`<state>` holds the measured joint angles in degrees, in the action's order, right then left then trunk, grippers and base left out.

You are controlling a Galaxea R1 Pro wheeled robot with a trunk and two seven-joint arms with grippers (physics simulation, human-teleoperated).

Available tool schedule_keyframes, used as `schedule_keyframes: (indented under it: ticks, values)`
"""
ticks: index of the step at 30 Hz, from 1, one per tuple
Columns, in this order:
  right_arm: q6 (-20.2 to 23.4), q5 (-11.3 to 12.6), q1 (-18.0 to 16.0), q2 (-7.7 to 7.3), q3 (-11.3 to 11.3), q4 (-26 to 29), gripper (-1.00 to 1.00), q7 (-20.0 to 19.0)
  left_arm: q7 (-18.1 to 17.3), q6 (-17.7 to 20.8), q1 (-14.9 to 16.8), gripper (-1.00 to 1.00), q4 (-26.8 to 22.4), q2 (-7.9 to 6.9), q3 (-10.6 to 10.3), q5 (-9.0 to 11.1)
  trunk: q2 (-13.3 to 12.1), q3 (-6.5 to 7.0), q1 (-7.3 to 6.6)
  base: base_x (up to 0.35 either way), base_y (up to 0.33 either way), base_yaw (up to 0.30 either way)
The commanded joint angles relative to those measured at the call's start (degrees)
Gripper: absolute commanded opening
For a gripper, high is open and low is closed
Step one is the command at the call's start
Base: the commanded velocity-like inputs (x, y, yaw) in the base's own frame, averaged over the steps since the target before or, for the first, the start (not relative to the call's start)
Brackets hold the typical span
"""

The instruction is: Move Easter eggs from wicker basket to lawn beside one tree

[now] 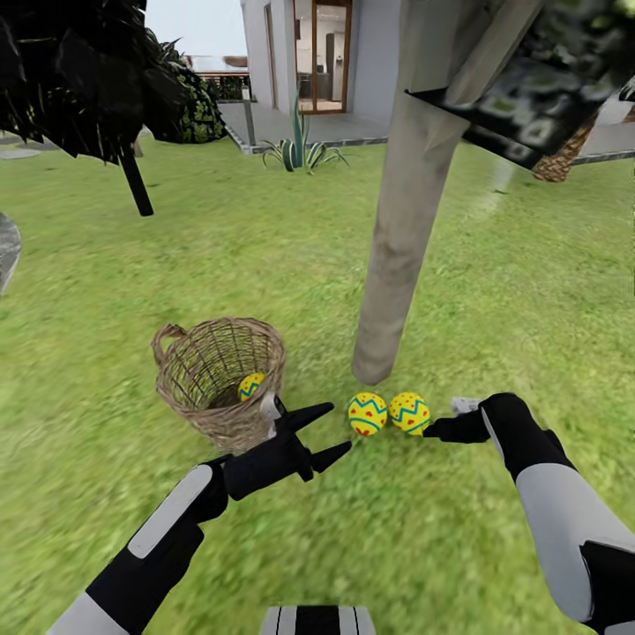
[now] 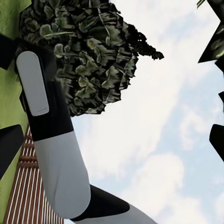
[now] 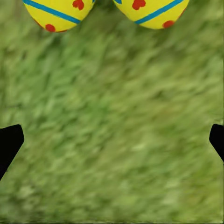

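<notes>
Two Easter eggs point(image 3: 58, 13) point(image 3: 150, 11) lie side by side on the lawn point(image 3: 112, 130).

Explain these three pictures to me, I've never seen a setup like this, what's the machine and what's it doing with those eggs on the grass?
It is a simulated two-armed robot in a garden. The big picture looks down from its head; the other two come from cameras by each wrist.

On the lawn stands a wicker basket with one Easter egg inside. Two more eggs lie side by side on the grass at the foot of a pale tree trunk.

The left end effector is open beside the basket, holding nothing. The right end effector rests just by the eggs, open and empty. Its wrist camera sees both eggs.
</notes>
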<state>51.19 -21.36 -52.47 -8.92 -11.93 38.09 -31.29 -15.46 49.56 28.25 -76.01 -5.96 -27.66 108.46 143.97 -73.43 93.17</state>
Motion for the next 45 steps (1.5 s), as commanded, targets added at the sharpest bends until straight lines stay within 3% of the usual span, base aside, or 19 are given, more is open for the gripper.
schedule_keyframes:
  ticks: [1,9,24,45]
  values:
    - [0.1,-0.6,0.0,0.04,-0.2,0.1,1.0,-0.5,-0.4,0.0,0.0,1.0,0.0,-0.03,-0.1,-0.1,0.0,-0.04,-0.05,-0.338,0.0,0.0]
    - [-0.1,-0.7,0.1,0.09,-0.2,0.0,1.0,-0.5,-0.4,0.0,0.0,1.0,0.2,-0.13,-0.1,-0.1,0.0,-0.04,-0.05,-0.274,0.0,0.0]
    - [-0.2,-0.8,0.1,0.13,-0.2,0.1,1.0,-0.4,-0.8,-0.2,0.0,1.0,0.3,-0.33,0.2,-0.2,0.0,-0.08,-0.05,-0.01,0.0,0.004]
    - [-0.3,-0.8,0.1,0.22,-0.1,0.1,1.0,-0.3,-1.0,-0.2,0.0,1.0,0.3,-0.28,0.9,-0.2,0.0,-1.56,-0.05,0.0,0.0,0.192]
